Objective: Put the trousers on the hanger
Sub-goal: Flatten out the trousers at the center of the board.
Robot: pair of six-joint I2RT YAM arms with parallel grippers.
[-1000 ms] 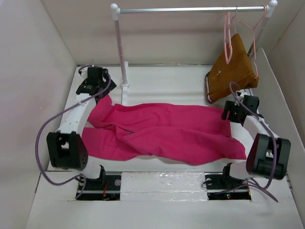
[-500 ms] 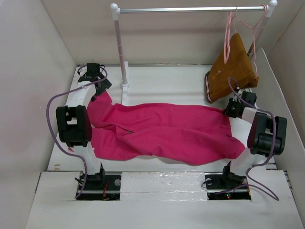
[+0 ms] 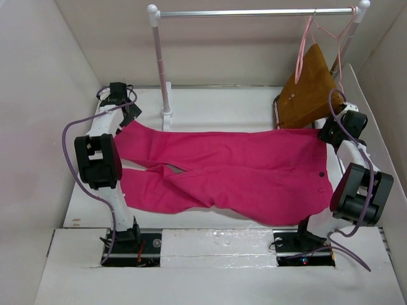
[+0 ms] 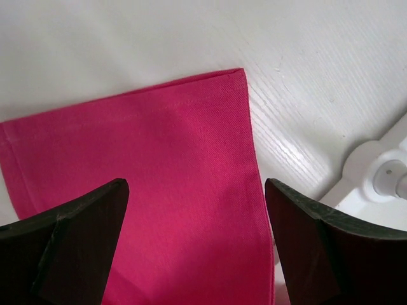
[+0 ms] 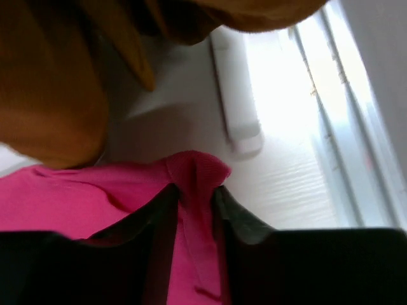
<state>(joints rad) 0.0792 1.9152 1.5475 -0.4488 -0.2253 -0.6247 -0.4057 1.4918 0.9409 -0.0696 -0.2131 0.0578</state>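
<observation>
Quick update: looking way tidier than a second ago. Gone from a rumpled spread across the surface (image 3: 222, 105) to the trousers (image 3: 229, 168) pulled out flat left to right, waistband end at the right, legs out to the left, far leg straight and near leg angled below it. Down to the right claw (image 5: 196, 190), by the look of it: pinched together on a fold of the waistband corner in the wrist view, and hauled further back and right than before, ending up just beside the mustard-brown garment (image 3: 311, 89). Left claw (image 4: 196, 190) wide apart, gripping nothing, hanging just over the hem of the far leg at the far left, near the foot of the rail post (image 3: 160, 63). Come down a bit too since a second ago. Meaning for the task: early days, reckon. Only flattened and straightened so far, not lifted or draped, and well apart from the hanger (image 3: 301, 60), up on the silver rail (image 3: 254, 12) at the far right with a lookalike or two. Decent setup though, at a guess: easier to grab that hem cleanly with the cloth lying smooth. Worth watching the right-hand pinch, only a small bit of cloth in there, might slip on a harder pull.
</observation>
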